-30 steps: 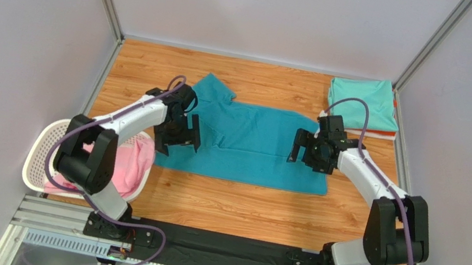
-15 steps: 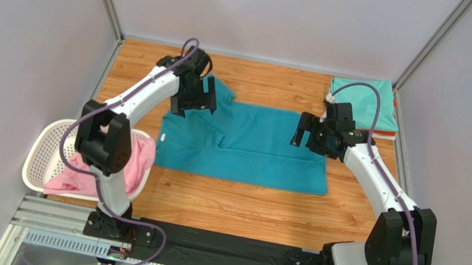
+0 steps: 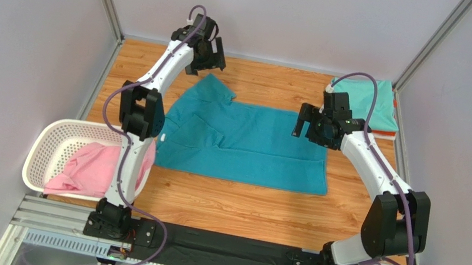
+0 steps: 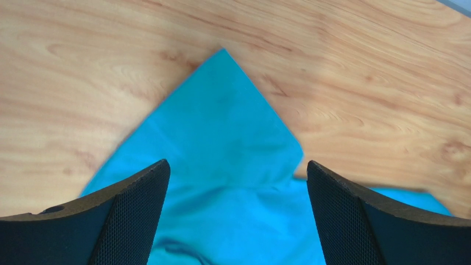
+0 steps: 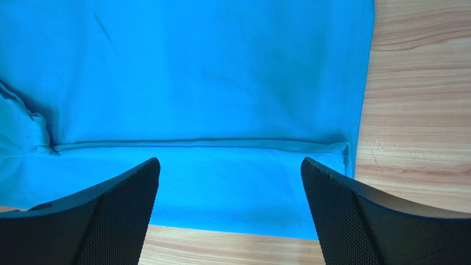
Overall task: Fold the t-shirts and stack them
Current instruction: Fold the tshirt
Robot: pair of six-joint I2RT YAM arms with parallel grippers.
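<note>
Teal tee (image 3: 244, 145): spread mid-surface (image 3: 240, 206), partly folded lengthwise, one sleeve poking out toward 11 o'clock. Left jaws apart and empty, hanging above that sleeve near the far edge. Right jaws apart and empty, over the tee's 2 o'clock corner. Mint tee (image 3: 368, 101) folded at the surface's 1 o'clock corner, on an orange tee (image 3: 383, 134). Pink tee (image 3: 83, 167) bundled in basket (image 3: 47, 143) at 8 o'clock.

Left wrist: sleeve (image 4: 221, 138) pointing to 12 o'clock between wide-apart jaws, flat on the wood, untouched.

Right wrist: fold line (image 5: 193, 144) running 9 to 3 o'clock, hem (image 5: 354, 83) at 3 o'clock, jaws wide apart with nothing gripped.

Handling, as a judgement: light, limp, no stiffness, so likely to sag and drag from a single pinch, and to slide easily on smooth wood. Best pinched at the edges, sleeve tip for the left and hem corner for the right, catching both layers and lifting together to keep the fold straight.
</note>
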